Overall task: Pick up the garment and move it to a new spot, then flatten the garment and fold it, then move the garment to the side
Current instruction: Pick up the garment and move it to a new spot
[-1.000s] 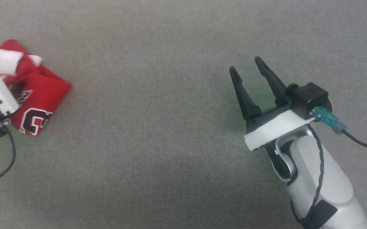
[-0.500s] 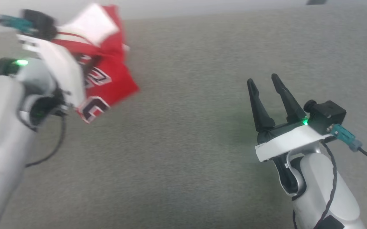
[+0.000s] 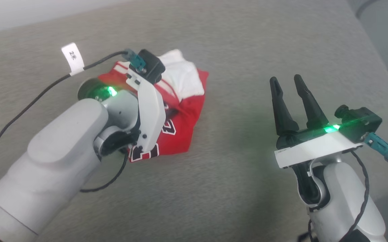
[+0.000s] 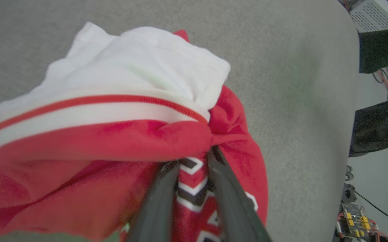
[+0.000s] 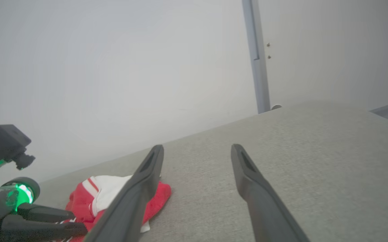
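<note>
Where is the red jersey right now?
In the head view the garment lies bunched on the grey surface left of centre, pinched by the left gripper, apart from the open right gripper.

garment (image 3: 184,134) on the surface (image 3: 241,188), left pincer (image 4: 194,161) on it, right pincer (image 3: 286,80) well apart to its right

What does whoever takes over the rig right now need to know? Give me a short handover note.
Left gripper: closed on a fold of the garment, red cloth pinched between its fingers.
Right gripper: open, empty, held above the grey surface to the garment's right.
Garment: a crumpled heap with the white lining turned out on top, apparently resting on the surface.
Done: garment gripped.
Left: release at the new spot, flatten, fold, move aside.
</note>
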Motion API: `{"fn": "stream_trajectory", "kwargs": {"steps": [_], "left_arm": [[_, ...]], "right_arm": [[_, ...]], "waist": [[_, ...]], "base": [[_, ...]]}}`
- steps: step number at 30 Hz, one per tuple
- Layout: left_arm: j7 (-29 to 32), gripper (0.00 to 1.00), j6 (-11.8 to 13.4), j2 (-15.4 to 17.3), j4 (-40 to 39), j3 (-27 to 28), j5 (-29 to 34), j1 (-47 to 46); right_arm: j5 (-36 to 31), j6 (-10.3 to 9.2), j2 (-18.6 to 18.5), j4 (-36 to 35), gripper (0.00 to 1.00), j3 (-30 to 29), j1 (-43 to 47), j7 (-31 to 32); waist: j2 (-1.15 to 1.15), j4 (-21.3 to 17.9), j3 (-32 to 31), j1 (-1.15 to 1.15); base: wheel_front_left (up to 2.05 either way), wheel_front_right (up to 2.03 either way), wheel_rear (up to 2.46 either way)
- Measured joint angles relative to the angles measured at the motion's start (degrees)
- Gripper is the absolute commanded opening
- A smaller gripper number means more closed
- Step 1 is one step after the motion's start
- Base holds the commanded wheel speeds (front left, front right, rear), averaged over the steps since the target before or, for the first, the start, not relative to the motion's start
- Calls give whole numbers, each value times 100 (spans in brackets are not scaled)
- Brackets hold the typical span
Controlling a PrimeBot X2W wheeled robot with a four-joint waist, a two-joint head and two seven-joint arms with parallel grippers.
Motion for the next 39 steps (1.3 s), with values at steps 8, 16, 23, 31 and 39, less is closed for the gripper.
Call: {"fn": "stream_trajectory", "kwargs": {"steps": [8,16,23,31,39], "left_arm": [[3,0,-19,181,606,-790,-310,-213],[-225,100,-44,263,775,-1362,-605,-604],[-1351,100,-41,216,940,-1599,-637,-699],[-3027,100,-14,304,765,-1444,-1148,-259],[-4343,100,-10,360,1120,-1290,-1623,861]], "right_arm": [[203,0,-3,-77,100,-44,114,0],[230,0,3,-153,100,-96,124,0],[-124,1,9,-3,100,-85,122,0],[-631,1,12,268,100,-188,136,1],[-749,1,-279,550,100,-364,355,0]], "waist": [[0,-716,236,0],[0,-738,357,0],[0,-306,180,0],[0,428,-261,0],[0,1230,-714,0]], "base": [[0,0,0],[0,0,0],[0,0,0],[0,0,0],[0,0,0]]}}
